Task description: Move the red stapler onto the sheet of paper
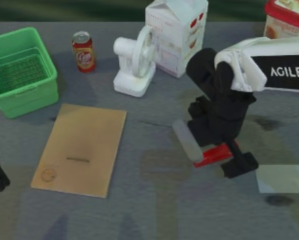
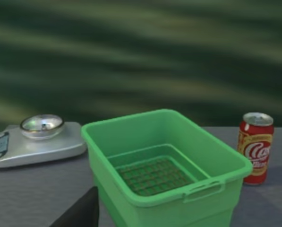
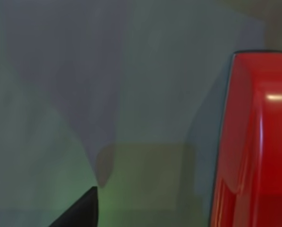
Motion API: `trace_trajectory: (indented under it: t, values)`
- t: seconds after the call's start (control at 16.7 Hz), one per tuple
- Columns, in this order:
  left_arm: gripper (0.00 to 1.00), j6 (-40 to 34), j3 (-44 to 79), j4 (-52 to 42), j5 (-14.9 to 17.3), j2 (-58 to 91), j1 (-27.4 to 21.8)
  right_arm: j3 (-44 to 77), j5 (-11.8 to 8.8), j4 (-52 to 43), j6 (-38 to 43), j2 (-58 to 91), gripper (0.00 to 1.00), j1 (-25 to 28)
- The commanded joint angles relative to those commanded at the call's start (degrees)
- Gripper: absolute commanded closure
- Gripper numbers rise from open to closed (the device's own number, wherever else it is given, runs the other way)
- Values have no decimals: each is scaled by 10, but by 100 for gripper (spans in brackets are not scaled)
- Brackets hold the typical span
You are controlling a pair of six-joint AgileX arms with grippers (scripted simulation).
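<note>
Red stapler [image 1: 213, 155] is not on the sheet of paper [image 1: 283, 178] yet. It sits right of table centre under the right gripper [image 1: 215, 156], with the pale sheet well off toward the right edge, nothing resting on it. So the transfer is all still to do; whether the stapler is lifted off the table or still lying on it I can't tell from above.

Right gripper is down over the stapler, black fingers either side of the red body — looks like a grasp forming or made, but closure isn't visible, so can't tell if it's clamped. Right wrist view shows the stapler [image 3: 254, 142] close up along one side and one dark fingertip [image 3: 81, 210] apart from it, bare table between; contact isn't shown.

Left arm is parked at the table's left edge, near the green basket [image 1: 20, 70]; its gripper's state can't be read.

Other stuff: tan board [image 1: 81, 149] left of centre, soda can [image 1: 83, 51], white mixer-like appliance [image 1: 135, 62], milk carton [image 1: 177, 32] and a red-lidded tub [image 1: 285, 19] along the back. Left wrist view adds a silver kitchen scale [image 2: 34, 139] beyond the basket.

Path from stapler to sheet, judged from above, looks open — a short move toward the right edge, no obstacle btwn. Main risk is prob. a weak hold on the slim body.
</note>
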Motion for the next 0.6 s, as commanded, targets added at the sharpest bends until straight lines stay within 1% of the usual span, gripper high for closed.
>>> trace_trajectory:
  t: [0.12,0.6]
  values:
    - [0,0,0,0,0,0,0,0,0,0,0,0,0,0]
    - [0,0,0,0,0,0,0,0,0,0,0,0,60,0]
